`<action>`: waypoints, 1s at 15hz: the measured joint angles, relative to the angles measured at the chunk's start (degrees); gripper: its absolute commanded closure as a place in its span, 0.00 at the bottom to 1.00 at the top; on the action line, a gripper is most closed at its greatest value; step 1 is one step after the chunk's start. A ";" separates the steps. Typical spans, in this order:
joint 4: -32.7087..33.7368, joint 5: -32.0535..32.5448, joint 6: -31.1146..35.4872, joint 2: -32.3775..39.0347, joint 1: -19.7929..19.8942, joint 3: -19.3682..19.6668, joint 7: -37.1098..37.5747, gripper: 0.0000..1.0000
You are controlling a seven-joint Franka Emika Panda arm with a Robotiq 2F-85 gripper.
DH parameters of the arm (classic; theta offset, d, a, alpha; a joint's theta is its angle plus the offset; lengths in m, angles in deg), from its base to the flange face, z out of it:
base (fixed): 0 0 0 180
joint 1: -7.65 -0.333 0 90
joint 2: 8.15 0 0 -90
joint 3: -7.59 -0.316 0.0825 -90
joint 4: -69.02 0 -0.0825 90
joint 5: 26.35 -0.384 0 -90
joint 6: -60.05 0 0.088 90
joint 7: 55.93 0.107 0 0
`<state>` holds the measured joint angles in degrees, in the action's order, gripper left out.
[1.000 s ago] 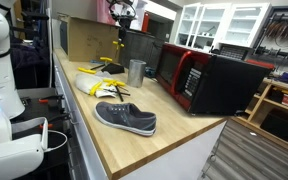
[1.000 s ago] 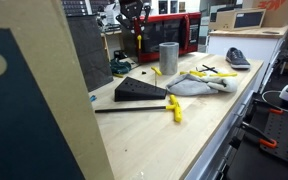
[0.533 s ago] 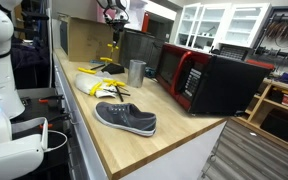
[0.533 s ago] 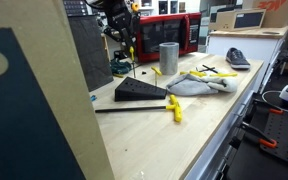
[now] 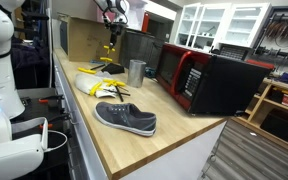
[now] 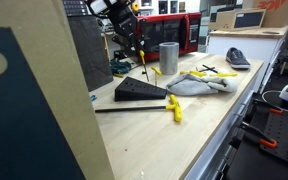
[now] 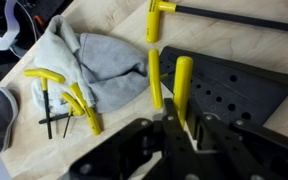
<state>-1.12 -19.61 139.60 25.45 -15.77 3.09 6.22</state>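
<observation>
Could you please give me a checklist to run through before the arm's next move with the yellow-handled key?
1. Grip: the gripper is shut on the yellow-handled key: ok.
2. Key off the bench: in an exterior view it hangs in the air below the gripper: ok.
3. Black holder block: it sits flat on the bench with its holes showing: ok.
4. Key tip lined up with a hole: the tip is hidden: cannot tell.
5. Metal cup: it stands apart from the key: ok.
6. Grey cloth: it lies beside the block, not over the holes: ok.
</observation>
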 measured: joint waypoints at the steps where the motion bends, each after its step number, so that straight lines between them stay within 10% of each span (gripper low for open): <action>1: 0.03 0.07 -1.10 -0.01 -0.05 0.00 -0.21 0.96; 15: 0.04 7.76 -2.99 1.29 -1.65 -0.01 0.13 0.96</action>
<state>-1.08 -11.85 136.61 26.74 -17.42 3.09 6.34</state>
